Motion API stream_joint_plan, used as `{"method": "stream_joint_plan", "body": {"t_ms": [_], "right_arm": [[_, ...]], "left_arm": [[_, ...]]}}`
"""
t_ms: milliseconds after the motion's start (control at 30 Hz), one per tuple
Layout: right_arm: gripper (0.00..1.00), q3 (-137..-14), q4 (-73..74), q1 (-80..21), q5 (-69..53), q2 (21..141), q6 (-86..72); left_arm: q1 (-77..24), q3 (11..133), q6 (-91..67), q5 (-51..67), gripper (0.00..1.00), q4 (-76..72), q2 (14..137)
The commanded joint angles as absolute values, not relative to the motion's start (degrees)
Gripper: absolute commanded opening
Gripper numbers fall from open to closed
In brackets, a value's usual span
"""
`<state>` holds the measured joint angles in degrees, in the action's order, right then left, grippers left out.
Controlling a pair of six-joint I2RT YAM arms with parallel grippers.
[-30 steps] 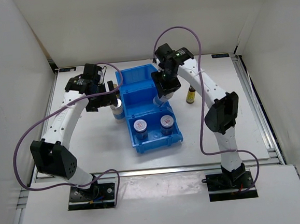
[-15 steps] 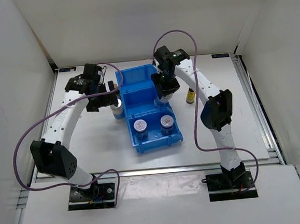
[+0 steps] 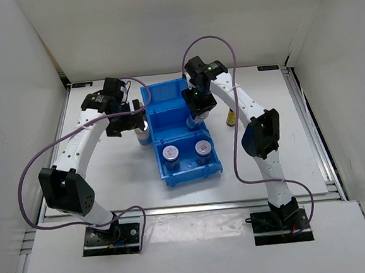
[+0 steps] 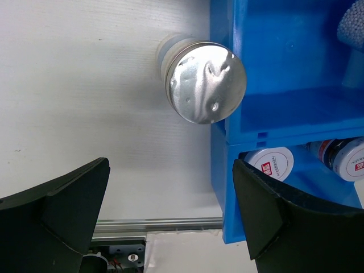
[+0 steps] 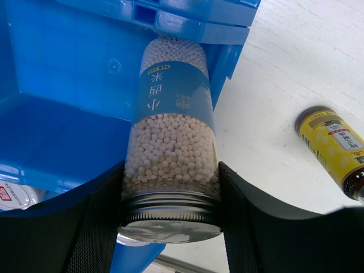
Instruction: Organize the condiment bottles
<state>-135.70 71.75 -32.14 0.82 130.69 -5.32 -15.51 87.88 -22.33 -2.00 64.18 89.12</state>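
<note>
OK, right gripper [image 5: 170, 177] is clamped on a cylinder [image 5: 170, 131] just below its silver lid. The long axis runs straight out along the fingers, base pointing down at the bin [image 3: 166, 87]. From the right wrist view the base sits over the right side of the bin's middle compartment, close to the right wall. I can't tell whether it clears that wall, so I'd nudge it toward the bin's centre before you lower.

Left gripper [image 4: 170, 170] is wide open and holding nothing. It hangs above the second cylinder [image 4: 206, 82], which stands upright outside the bin, against or just beside its left wall. Its lid faces the wrist camera, so the axis points at the wrist. It lies ahead of the jaws and off to the bin side, not centred between them. The left arm is the nearer one for that pick.

Two jars [image 3: 170, 154] [image 3: 202, 149] are already in the bin's near compartment. One bottle [image 5: 335, 148] sits on the table right of the bin; the right arm is nearer.
</note>
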Motion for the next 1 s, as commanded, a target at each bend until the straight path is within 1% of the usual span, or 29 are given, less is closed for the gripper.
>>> {"method": "stream_joint_plan", "body": {"t_ms": [0,33,167,400,567,667,867,967], "right_arm": [[0.46,-138.52,71.46,-31.73,4.48,130.17,-3.43],[0.49,-138.52,71.46,-31.73,4.48,130.17,-3.43],[0.51,-138.52,71.98,-31.73,4.48,130.17,-3.43],[0.6,-137.9,71.98,-33.31,8.08,131.22,-3.43],[0.6,-133.16,68.56,-33.83,11.24,129.65,-3.43],[0.63,-130.35,64.96,-33.84,13.09,128.5,-3.43],[0.66,-135.07,66.35,-33.84,11.69,130.51,0.78],[0.73,-136.14,66.36,-34.45,13.27,131.04,2.63]], "left_arm": [[-15.38,88.68,-21.88,-0.7,1.0,63.28,88.86],[-15.38,88.68,-21.88,-0.7,1.0,63.28,88.86],[-15.38,88.68,-21.36,-0.7,1.0,63.28,88.86],[-15.38,88.68,-21.36,-0.18,1.0,63.28,88.86],[-15.38,88.68,-21.36,-0.18,1.0,63.28,88.86],[-15.38,88.68,-21.36,-0.18,1.0,63.28,88.86],[-15.38,88.68,-21.36,1.67,1.0,63.28,89.38],[-15.38,88.68,-21.36,2.2,1.0,63.28,89.38]]}}
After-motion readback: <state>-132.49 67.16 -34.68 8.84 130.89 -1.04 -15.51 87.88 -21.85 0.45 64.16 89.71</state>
